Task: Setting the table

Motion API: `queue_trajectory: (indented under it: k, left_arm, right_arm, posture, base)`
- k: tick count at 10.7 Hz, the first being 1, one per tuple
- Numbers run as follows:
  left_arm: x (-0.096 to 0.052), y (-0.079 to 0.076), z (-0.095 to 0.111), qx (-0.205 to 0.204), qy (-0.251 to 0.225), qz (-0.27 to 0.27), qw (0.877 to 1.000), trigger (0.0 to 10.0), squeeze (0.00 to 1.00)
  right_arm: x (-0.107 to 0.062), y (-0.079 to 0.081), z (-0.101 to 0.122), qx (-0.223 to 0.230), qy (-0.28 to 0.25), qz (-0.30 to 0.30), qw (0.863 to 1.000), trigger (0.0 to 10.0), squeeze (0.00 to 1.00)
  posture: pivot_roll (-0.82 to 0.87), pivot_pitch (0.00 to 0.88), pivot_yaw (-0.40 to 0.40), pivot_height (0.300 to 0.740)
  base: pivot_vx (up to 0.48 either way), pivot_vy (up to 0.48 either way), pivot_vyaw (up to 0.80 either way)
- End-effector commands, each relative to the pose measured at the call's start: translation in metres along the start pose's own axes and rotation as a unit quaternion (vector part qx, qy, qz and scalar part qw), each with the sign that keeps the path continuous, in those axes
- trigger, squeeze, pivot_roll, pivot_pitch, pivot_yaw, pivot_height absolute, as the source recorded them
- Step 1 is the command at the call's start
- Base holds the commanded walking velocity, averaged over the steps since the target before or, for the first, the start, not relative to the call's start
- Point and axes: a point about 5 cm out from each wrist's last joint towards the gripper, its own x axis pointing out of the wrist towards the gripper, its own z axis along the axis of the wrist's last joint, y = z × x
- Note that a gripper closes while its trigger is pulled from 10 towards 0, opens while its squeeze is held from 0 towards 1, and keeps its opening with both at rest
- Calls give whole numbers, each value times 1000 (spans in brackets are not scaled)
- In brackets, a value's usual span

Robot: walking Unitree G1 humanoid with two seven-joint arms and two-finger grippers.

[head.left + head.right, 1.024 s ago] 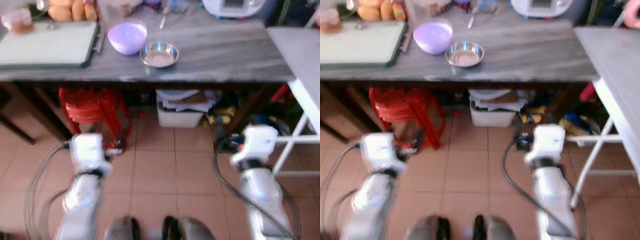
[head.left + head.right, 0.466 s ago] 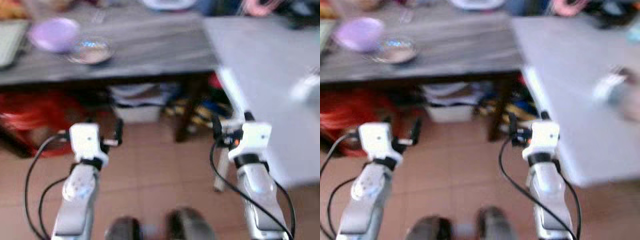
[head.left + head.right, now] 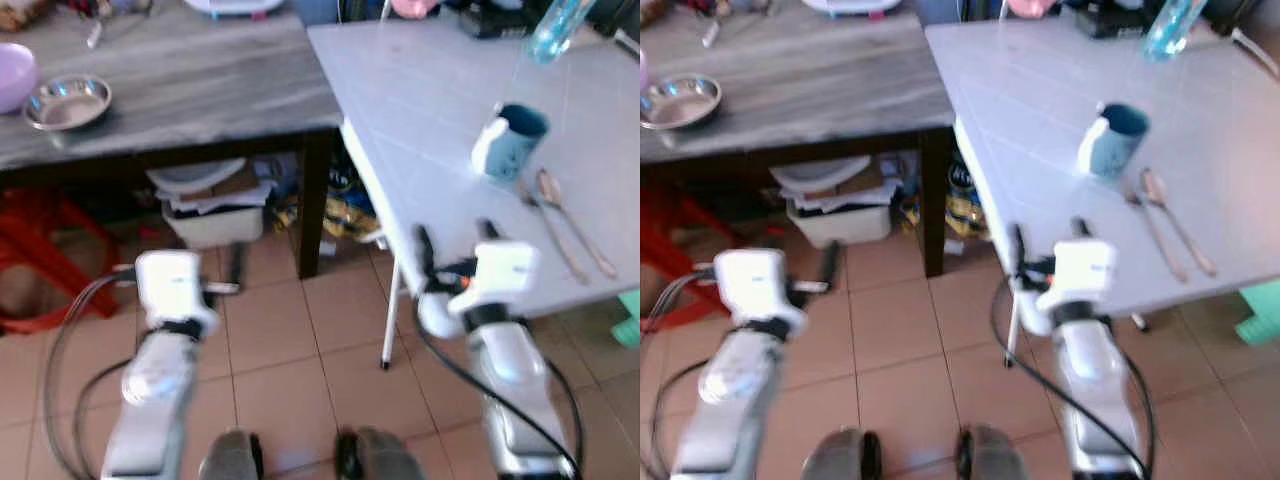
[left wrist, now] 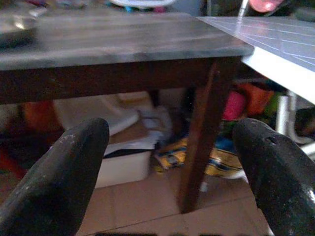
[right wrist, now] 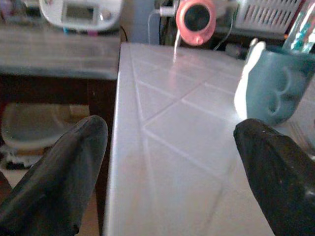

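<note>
No brand, label or writing can be read anywhere. On the white tiled table [image 3: 440, 110] a blue mug with a white handle [image 3: 508, 140] stands upright toward the table's near edge; what it holds cannot be told. Just beside it, nearer the right edge, a spoon [image 3: 572, 214] and a second slim piece of cutlery [image 3: 548, 228] lie side by side. A clear blue bottle [image 3: 556, 25] stands at the far edge, its contents unclear. A pink round object [image 5: 196, 15] stands at the far edge beyond the mug.

On the grey wooden table [image 3: 190, 85], which meets the white one at its left edge, a steel bowl [image 3: 67, 101] sits near the front edge, seemingly empty, with a lilac bowl [image 3: 12, 76] just beside it. A white appliance [image 5: 81, 12] stands at the back. Under this table a white bin [image 3: 212, 208] holds stacked flat items, and a red stool [image 3: 45, 270] stands on the tiled floor [image 3: 300, 350].

The right gripper [image 5: 170, 172] hovers at the white table's near edge, fingers spread wide, holding nothing, the mug ahead of it. The left gripper [image 4: 167, 167] hovers at about table height, also spread wide and empty, facing the grey table's leg.
</note>
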Motion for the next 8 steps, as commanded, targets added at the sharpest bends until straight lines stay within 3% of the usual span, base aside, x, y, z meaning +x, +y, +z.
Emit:
queue_trajectory:
  k: [1, 5, 8]
  left_arm:
    - [0, -7, 0, -6, 1, -12, 1000, 10000, 0]
    - [0, -10, 1, -8, 3, -15, 1000, 10000, 0]
    - [0, -10, 1, -8, 4, -16, 1000, 10000, 0]
  right_arm:
    - [-2, -7, -1, -2, 4, -9, 1000, 10000, 0]
    - [-1, -6, 2, -8, 0, -4, 1000, 10000, 0]
    - [0, -5, 2, -8, -2, -3, 1000, 10000, 0]
  posture:
    - [-36, 178, -1, 740]
    - [-38, 195, 3, 740]
    - [-34, 203, 5, 740]
  base:
    - [0, -394, 0]
    - [0, -432, 0]
    - [295, -373, 658]
